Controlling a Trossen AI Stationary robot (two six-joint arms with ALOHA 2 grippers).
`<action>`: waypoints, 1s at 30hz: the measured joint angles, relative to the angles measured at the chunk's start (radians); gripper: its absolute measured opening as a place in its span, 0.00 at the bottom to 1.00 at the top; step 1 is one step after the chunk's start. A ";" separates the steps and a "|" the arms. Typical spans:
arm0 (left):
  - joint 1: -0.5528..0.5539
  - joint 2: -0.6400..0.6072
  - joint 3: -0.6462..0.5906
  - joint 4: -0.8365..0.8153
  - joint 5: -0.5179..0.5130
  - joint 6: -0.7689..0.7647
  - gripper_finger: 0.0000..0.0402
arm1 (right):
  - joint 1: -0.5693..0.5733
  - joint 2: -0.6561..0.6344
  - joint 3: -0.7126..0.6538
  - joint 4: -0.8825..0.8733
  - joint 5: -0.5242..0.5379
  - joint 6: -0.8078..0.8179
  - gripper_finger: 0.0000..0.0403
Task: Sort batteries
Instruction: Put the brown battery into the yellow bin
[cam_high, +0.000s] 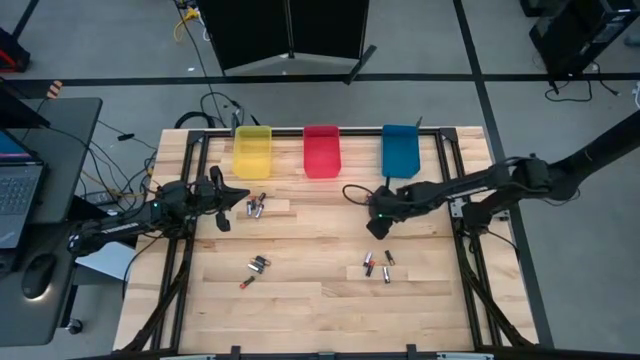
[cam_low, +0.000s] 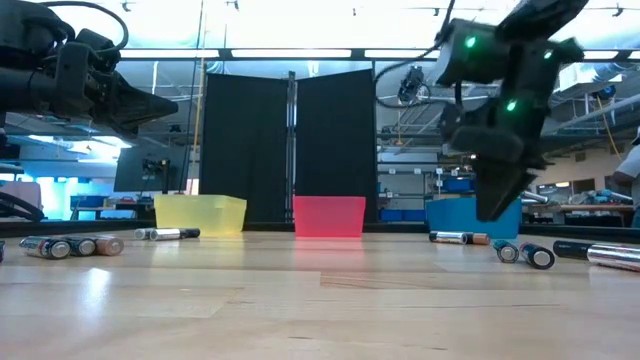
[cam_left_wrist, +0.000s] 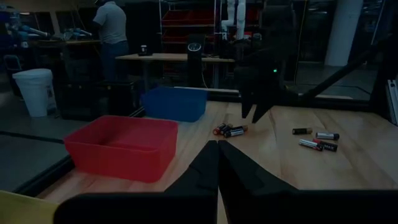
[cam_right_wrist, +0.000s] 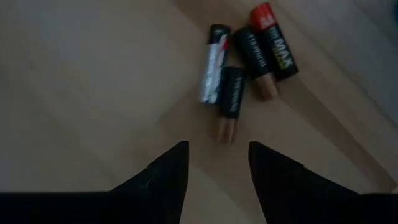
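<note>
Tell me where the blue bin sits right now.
In the high view, the blue bin stands at the table's far edge, rightmost of three bins, beside the red bin. The right gripper hovers just in front of it.

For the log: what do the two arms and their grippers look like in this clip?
Both arms are dark, slim, jointed tubes with black cables looping beside them. The left gripper ends in two black, wedge-shaped fingers tapering to points. The right gripper has matching matte black fingers, and small green lights glow on its wrist housing.
</note>
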 joint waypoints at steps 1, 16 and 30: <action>0.000 0.000 0.000 0.000 0.000 0.000 0.03 | -0.014 0.010 0.000 0.004 0.000 0.000 0.44; 0.000 0.000 0.000 0.121 -0.004 0.102 0.03 | -0.092 0.091 -0.001 0.036 -0.059 -0.081 0.42; 0.000 0.000 0.000 0.121 -0.006 0.103 0.03 | -0.092 0.098 -0.006 0.048 -0.077 -0.113 0.20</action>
